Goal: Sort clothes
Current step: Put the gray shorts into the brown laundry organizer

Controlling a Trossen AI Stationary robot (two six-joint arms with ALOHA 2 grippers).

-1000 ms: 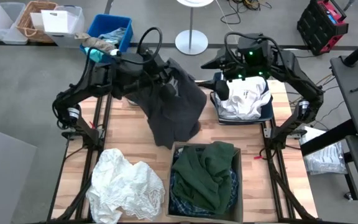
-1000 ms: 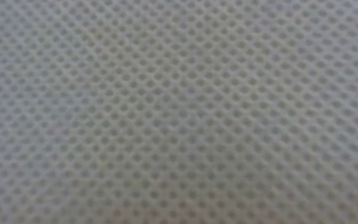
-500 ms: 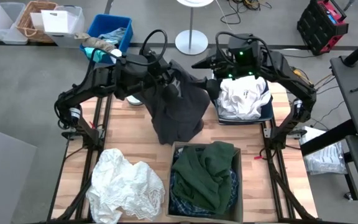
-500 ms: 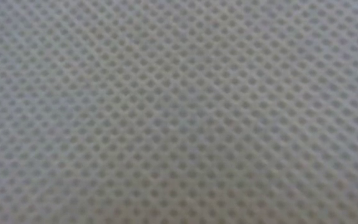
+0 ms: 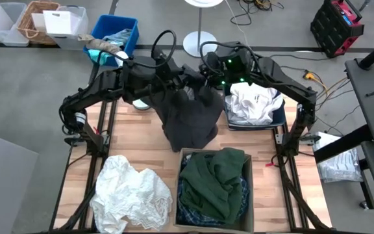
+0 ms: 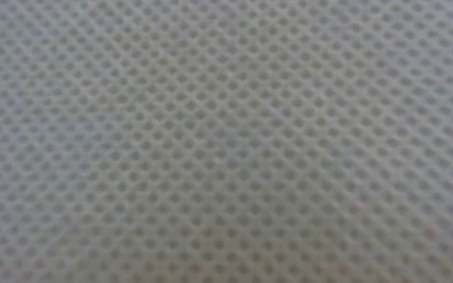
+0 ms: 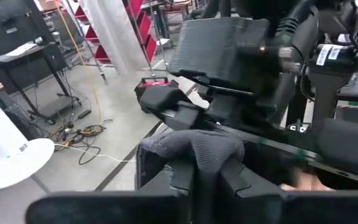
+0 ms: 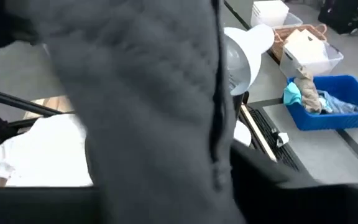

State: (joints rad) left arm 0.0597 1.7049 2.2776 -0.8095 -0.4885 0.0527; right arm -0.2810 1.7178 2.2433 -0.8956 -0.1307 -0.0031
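- The left gripper [image 7: 207,171] pinches the charcoal grey garment [image 5: 188,117] at its top edge.
- The right gripper [image 5: 208,83] is at the cloth; I cannot tell its fingers.
- It looks soft and floppy, so grab a bunched edge.

Matt charcoal grey cloth [image 5: 188,117], crumpled white fabric [image 5: 132,193], pale wooden table [image 5: 138,140] planks.

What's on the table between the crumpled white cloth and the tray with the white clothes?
In the high view, the hanging charcoal garment and the cardboard box of dark clothes lie between the white cloth and the tray.
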